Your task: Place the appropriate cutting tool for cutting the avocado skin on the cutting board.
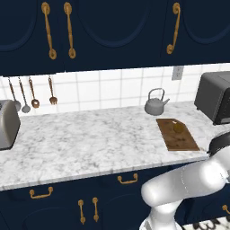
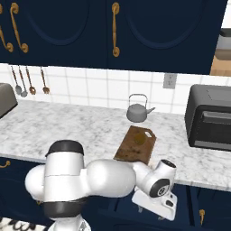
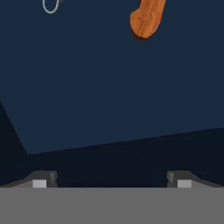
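Looking down our gripper (image 3: 112, 179), jaws spread wide and empty, we face a dark blue surface; an orange-brown wooden handle (image 3: 148, 18) lies well ahead.

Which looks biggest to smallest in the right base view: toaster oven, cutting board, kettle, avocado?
1. toaster oven, cut off by the frame edge
2. cutting board
3. kettle, though it sits farther back, so it may read small
4. avocado, by far the smallest

No legible text, label, brand, number or sign anywhere
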